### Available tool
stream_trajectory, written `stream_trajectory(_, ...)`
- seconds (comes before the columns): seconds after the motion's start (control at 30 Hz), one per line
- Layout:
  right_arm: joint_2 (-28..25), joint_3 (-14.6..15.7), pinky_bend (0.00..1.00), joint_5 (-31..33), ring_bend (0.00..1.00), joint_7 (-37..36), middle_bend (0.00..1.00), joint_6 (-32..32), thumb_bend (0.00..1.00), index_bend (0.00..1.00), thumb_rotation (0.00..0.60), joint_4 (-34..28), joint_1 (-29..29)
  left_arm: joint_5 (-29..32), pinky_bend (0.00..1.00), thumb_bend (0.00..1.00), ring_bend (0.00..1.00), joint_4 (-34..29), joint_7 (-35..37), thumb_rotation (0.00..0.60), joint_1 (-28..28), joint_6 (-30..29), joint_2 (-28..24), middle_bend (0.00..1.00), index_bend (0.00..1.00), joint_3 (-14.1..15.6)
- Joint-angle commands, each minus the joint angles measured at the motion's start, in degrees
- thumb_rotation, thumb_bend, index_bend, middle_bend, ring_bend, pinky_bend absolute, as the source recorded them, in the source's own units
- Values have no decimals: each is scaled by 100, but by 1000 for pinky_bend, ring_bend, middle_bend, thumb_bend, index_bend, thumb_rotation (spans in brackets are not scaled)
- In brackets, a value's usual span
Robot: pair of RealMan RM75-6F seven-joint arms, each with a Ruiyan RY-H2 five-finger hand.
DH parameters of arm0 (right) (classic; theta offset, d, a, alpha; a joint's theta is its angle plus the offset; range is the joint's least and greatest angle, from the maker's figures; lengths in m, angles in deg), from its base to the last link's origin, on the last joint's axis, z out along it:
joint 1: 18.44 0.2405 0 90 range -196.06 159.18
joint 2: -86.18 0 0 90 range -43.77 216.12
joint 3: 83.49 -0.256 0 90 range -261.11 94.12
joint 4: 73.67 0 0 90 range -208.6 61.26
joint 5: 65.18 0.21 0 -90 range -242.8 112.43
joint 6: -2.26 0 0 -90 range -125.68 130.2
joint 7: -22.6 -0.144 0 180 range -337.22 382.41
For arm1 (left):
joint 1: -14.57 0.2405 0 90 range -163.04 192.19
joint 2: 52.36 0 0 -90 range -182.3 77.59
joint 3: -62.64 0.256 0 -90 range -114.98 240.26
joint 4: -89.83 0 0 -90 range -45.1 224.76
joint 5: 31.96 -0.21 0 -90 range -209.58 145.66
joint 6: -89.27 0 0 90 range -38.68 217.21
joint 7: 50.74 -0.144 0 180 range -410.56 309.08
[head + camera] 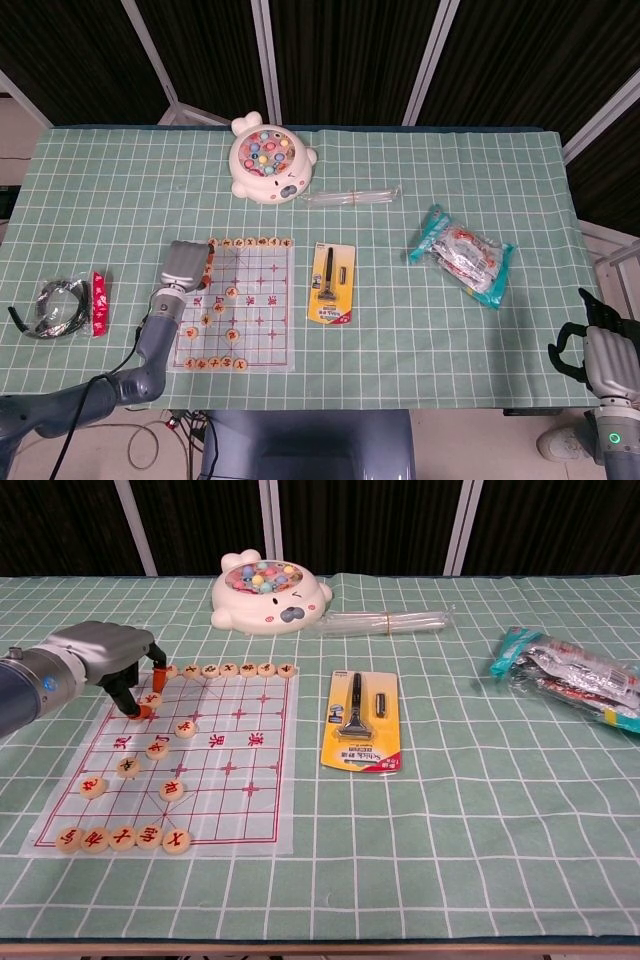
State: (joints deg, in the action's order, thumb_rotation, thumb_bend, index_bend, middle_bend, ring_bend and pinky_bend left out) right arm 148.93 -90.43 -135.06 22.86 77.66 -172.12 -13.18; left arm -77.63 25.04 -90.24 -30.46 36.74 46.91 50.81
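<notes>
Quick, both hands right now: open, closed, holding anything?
Left hand: fingertips down on a chess piece at the board's far-left corner; a real grip cannot be told.
Right hand: off the table's right edge, fingers curled, holding nothing.

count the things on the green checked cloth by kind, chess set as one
Clear chess mat with round wooden pieces: 1
White fish-game toy with coloured balls: 1
Clear plastic tube pack: 1
Yellow-carded razor pack: 1
Teal snack bag: 1
Black coiled cable: 1
Red sachet: 1
Total: 7
</notes>
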Motion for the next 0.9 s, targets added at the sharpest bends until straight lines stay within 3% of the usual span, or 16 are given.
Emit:
stream_trajectory(0.03, -2, -3, 0, 19, 0, -20, 0, -7, 418, 0, 600, -16, -3, 14, 1000, 261, 1000, 24, 21, 600, -9, 16, 26, 1000, 490, 2)
stream_trajectory(0.23, -4, -23, 0, 45, 0, -73, 0, 8, 417, 0, 600, -30, -13, -11, 1000, 312, 1000, 30, 68, 600, -8, 12, 35, 1000, 510, 27)
stream_trajectory(0.53, 10, -13, 0, 36, 0, -39, 0, 32, 417, 0, 600, -40, -18, -251, 1000, 314, 1000, -331, 291, 600, -21, -172, -160, 1000, 510, -88)
stream_trajectory(0.9, -5, -23, 0, 62, 0, -77, 0, 24, 416, 0, 600, -59, -21, -27, 1000, 314, 1000, -417, 110, 600, -135, -140, -146, 1000, 507, -102)
